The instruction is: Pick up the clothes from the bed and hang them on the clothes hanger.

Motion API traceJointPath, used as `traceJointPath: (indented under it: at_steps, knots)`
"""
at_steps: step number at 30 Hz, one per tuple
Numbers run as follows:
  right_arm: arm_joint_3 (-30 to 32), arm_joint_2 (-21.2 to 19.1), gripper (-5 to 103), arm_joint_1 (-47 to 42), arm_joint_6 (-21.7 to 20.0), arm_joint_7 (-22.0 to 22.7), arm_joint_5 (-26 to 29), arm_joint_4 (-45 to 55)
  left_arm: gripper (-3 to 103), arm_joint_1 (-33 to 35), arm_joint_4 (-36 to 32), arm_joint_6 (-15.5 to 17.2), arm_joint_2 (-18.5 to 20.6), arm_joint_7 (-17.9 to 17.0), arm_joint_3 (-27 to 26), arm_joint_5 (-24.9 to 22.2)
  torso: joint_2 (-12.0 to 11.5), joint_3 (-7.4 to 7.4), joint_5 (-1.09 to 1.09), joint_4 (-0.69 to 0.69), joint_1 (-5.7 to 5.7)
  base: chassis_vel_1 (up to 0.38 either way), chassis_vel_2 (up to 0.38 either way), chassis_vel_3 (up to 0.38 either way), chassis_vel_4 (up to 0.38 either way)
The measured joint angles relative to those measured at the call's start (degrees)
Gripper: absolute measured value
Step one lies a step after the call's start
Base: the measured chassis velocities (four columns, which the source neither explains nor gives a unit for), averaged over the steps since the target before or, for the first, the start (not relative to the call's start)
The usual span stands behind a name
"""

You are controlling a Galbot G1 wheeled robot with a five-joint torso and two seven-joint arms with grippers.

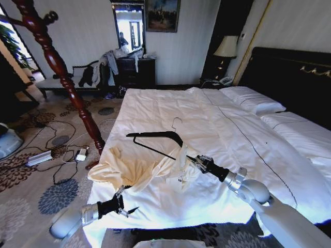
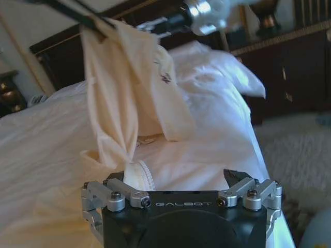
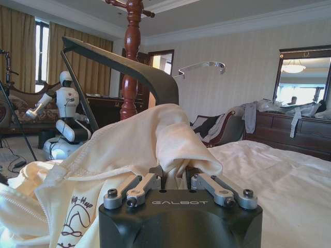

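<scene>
One soft cream shirt (image 1: 135,169), floppy and wrinkly, sits low and left of center in the head view, at the near edge of the bed (image 1: 227,129). The bed is big, w/ a smooth white cover, 2 white pillows at upper right and a dark headboard behind them. One thin black hanger (image 1: 155,137), bent like shoulders w/ a small shiny hook on top, is just above the shirt; one end goes into the cloth. Right gripper (image 1: 194,161) is right of center, squeezed tight on a bunch of shirt and the hanger's end; in the right wrist view the cloth (image 3: 150,150) folds over the 2 metal fingers (image 3: 135,187) and the black hanger (image 3: 129,64) curves up above. Left gripper (image 1: 123,205) is at lower left, spread wide, w/ a hanging bit of shirt near one side; in the left wrist view the shirt (image 2: 124,98) hangs like a twisty rope just past the left gripper (image 2: 182,183). One round, shiny red-brown wood post (image 1: 62,72) leans at upper left.
</scene>
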Motion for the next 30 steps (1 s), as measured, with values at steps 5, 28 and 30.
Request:
traceJointPath:
  at_steps: [5,28,30]
  knots:
    - [0.4,0.0,19,-0.7,0.0,0.0,-0.1,0.6,100,0.4,4.8,1.4,-1.9,1.6,-4.3,1.4,0.0,0.0,0.02,-0.01,0.0,0.0,0.0,0.0,0.0]
    - [0.7,0.3,19,-0.9,0.3,-0.2,-0.6,2.0,100,10.2,7.7,-4.2,-19.5,-20.3,-16.9,-7.9,0.0,0.0,0.02,0.01,0.0,0.0,0.0,0.0,0.0]
    - [0.8,0.2,19,-0.9,0.4,-0.3,-0.6,2.0,100,10.7,9.0,-4.2,-19.9,-19.0,-17.6,-12.1,0.0,0.0,0.03,0.02,0.0,0.0,0.0,0.0,0.0]
